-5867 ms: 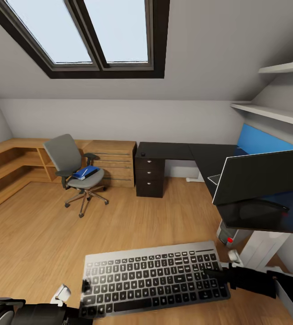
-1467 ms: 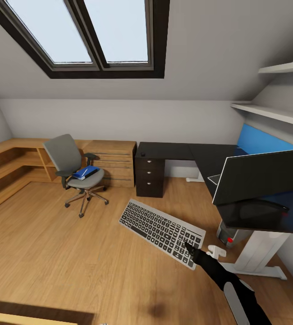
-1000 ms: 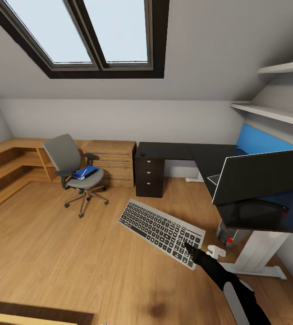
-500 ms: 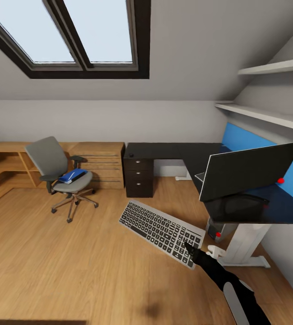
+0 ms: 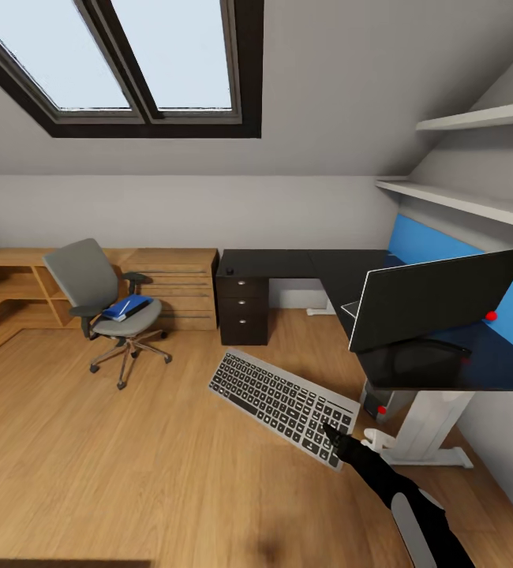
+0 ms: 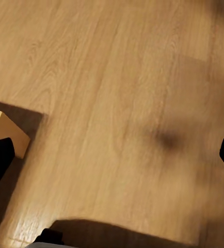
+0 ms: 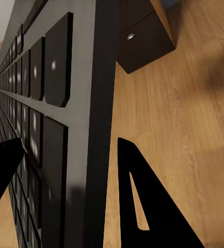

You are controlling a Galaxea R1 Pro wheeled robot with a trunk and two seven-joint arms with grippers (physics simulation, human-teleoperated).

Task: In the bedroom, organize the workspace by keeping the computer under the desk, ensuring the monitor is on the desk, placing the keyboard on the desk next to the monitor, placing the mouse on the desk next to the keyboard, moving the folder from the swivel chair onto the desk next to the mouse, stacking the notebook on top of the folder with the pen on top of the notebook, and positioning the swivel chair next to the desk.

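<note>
The right gripper (image 5: 331, 436) pinches one end of the keyboard (image 5: 282, 396), holding it up over the wood floor (image 5: 130, 465); its fingers (image 7: 143, 206) sit on each side of the edge; the left gripper (image 6: 112, 155) is spread wide, holding nothing, fingertips cut off; the computer (image 5: 379, 402) is half hidden under the desk (image 5: 351, 272); the monitor (image 5: 434, 298) leans there; open floor lies around the swivel chair (image 5: 102, 304) with the folder (image 5: 125, 308).

Desk (image 5: 304, 264): monitor (image 5: 434, 298) on top. Chair (image 5: 106, 304) seat: folder (image 5: 125, 308).
</note>
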